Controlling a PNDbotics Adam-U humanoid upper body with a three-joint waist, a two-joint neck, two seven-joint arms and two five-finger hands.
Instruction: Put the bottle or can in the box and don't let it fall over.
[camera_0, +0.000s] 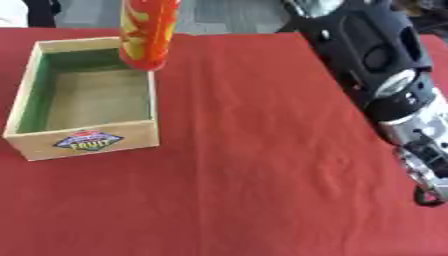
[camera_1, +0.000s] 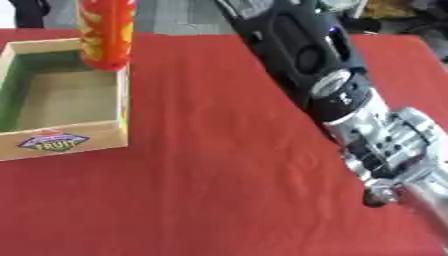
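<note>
A tall red can with yellow flame-like markings (camera_0: 147, 35) hangs at the far right corner of an open wooden box with a green-tinted interior (camera_0: 83, 97); its rounded bottom shows against the box's right wall near the far rim, its top is cut off by the upper edge of both views, and whether it touches the box cannot be told. What holds the can lies out of sight. The box sits near the far left corner of the red cloth-covered tabletop (camera_0: 262, 175), and a diamond-shaped "FRUIT" label (camera_0: 87, 141) marks its near wall. The robot's black and silver right arm (camera_1: 306, 55) slants in from the upper right across the tabletop's right side. Its right hand (camera_1: 394, 150) is held high above the tabletop, holding the can; whether its fingers are spread or curled cannot be told.
</note>
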